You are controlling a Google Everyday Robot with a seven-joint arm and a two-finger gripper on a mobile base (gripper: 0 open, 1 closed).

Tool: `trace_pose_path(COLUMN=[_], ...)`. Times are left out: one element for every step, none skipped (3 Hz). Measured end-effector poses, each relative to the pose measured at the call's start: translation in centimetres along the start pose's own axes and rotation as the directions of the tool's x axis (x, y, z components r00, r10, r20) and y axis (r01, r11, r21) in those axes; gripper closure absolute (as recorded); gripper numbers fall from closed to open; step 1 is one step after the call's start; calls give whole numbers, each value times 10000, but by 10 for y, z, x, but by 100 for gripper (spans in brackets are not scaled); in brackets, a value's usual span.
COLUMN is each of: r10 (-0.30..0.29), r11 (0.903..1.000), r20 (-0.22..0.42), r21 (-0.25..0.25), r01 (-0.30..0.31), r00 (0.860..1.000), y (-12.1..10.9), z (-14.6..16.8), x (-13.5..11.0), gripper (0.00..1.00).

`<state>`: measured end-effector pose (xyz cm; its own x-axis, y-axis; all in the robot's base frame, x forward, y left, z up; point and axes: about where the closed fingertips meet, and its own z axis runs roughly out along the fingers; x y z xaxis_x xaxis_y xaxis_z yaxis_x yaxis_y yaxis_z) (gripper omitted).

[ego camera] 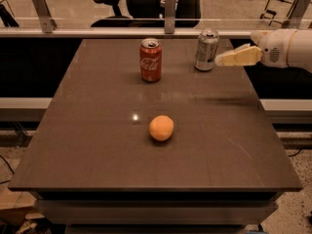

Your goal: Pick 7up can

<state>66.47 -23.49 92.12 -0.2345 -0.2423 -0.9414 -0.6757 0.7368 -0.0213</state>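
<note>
Gripper [222, 59] (grip state unclear) hovers just beside the upright 7up can [206, 50]

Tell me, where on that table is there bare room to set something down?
The table is bare along its front edge below the orange, down its left side beside the red can, and between orange and cans. It is crowded back right, where the claw hangs close beside the 7up can.
</note>
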Motion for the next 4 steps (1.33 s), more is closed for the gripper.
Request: trace_pose_path(r10=[173,352,425,435], r11=[9996,9990,9985,9975], r20=[1179,1916,2268,2370], r21=[-262,-347,-434,-651], r01=[-143,-291,-335,-288], r00=[9929,9808,9730,9705], y=[-8,-14,-18,-19], z=[20,29,35,48], x=[-7,-8,-7,-6], gripper=[0,0,0,0])
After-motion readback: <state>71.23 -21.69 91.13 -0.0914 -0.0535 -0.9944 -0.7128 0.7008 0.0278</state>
